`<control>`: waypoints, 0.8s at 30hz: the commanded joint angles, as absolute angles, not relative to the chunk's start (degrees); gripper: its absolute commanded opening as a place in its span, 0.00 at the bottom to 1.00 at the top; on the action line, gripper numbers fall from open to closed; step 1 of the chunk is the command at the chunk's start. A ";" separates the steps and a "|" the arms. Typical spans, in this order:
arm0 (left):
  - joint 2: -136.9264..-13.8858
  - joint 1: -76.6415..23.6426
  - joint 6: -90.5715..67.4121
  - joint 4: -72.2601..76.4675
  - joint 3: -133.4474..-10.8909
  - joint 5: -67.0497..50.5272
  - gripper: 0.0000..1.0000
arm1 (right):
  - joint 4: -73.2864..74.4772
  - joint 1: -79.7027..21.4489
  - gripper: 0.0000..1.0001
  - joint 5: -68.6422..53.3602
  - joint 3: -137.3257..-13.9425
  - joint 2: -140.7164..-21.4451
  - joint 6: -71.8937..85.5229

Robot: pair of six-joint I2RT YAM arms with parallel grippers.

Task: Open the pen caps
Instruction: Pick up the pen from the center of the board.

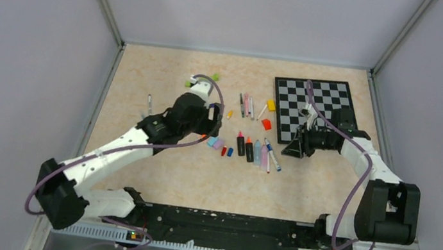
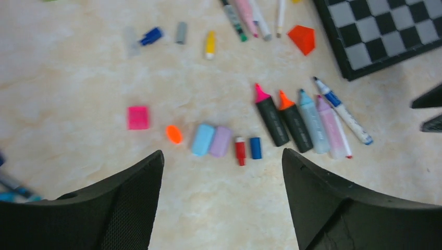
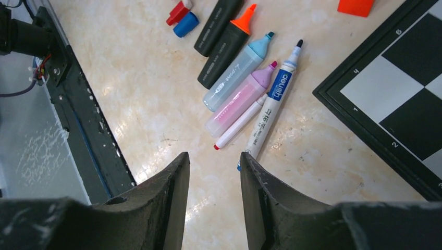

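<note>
While the left gripper point(image 2: 222, 156) hangs over the table point(image 2: 78, 78), its jaws stand wide apart with nothing between them. Loose caps lie in a row just ahead of its tips: pink cap point(image 2: 138, 117), orange cap point(image 2: 174, 134), light-blue cap point(image 2: 202, 139), lilac cap point(image 2: 220, 141), red cap point(image 2: 240, 150), blue cap point(image 2: 255, 148). Ahead and to its right, six uncapped pens point(image 2: 292, 125) are packed side by side. Farther ahead, well apart from the fingers: grey cap point(image 2: 181, 32), yellow cap point(image 2: 210, 44).

Right gripper point(image 3: 213, 156): jaws parted by a narrow gap, empty. Those pens fan out just ahead of its tips; the white marker point(image 3: 268, 112) has its tail nearest one fingertip. The chessboard point(image 3: 396, 104) lies off to one side.
</note>
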State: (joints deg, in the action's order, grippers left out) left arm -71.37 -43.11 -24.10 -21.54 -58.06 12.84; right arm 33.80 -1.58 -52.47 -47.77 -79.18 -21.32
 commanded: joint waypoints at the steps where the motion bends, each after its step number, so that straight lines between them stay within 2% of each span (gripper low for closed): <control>1: -61.84 -35.37 -17.32 -21.00 -49.90 18.01 0.92 | 33.78 -0.79 0.40 -56.33 -49.93 -75.01 -25.43; 3: -57.75 -29.56 -17.27 -20.66 -46.88 15.98 0.99 | 33.71 -0.76 0.40 -56.56 -49.90 -74.31 -25.51; 7: -54.92 -20.25 -16.70 -22.05 -44.42 14.87 0.99 | 33.90 -0.78 0.40 -56.59 -50.03 -73.86 -25.74; 14: -64.69 -1.74 -13.38 -18.14 -44.88 1.88 0.98 | 33.81 -0.80 0.40 -56.80 -49.93 -73.32 -25.84; 24: -83.56 3.66 -6.75 -16.90 -54.29 1.63 0.74 | 33.66 -0.78 0.40 -56.43 -49.75 -74.05 -25.86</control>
